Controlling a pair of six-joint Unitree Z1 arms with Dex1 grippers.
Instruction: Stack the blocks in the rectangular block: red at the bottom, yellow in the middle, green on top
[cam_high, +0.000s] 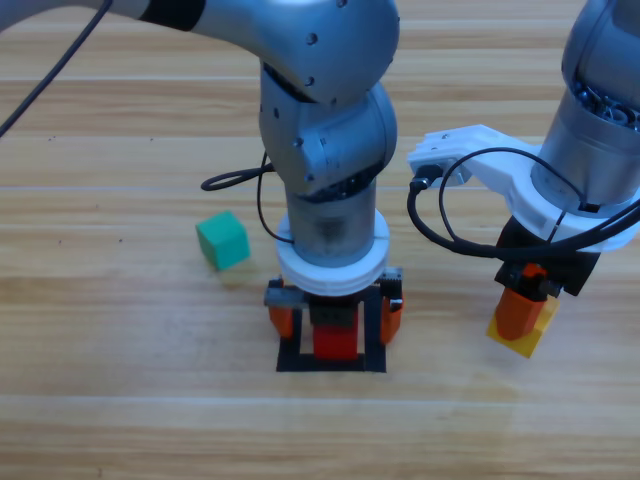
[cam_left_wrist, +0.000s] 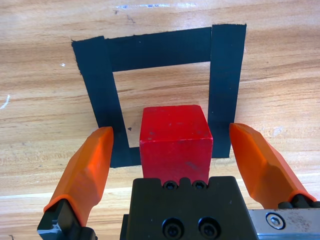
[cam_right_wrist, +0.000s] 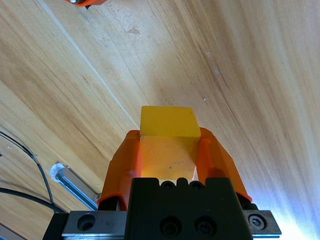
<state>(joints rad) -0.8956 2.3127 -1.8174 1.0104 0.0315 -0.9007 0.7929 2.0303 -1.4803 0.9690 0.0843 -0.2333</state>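
Two hands low over desk (cam_high: 120, 420): left hand (cam_left_wrist: 172, 145) spread wide astride red cube (cam_left_wrist: 175, 137) inside black tape outline (cam_left_wrist: 160, 47), clear of both faces; right hand (cam_right_wrist: 169, 150) clamped on yellow cube (cam_right_wrist: 167, 122). Green cube (cam_high: 222, 240) alone, left of outline.

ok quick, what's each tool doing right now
left tool: open, either side of the red cube
right tool: shut on the yellow cube

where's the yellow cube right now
In the high view the yellow cube sits right of the tape square, clamped in the right gripper; the right wrist view shows both jaws shut on it.
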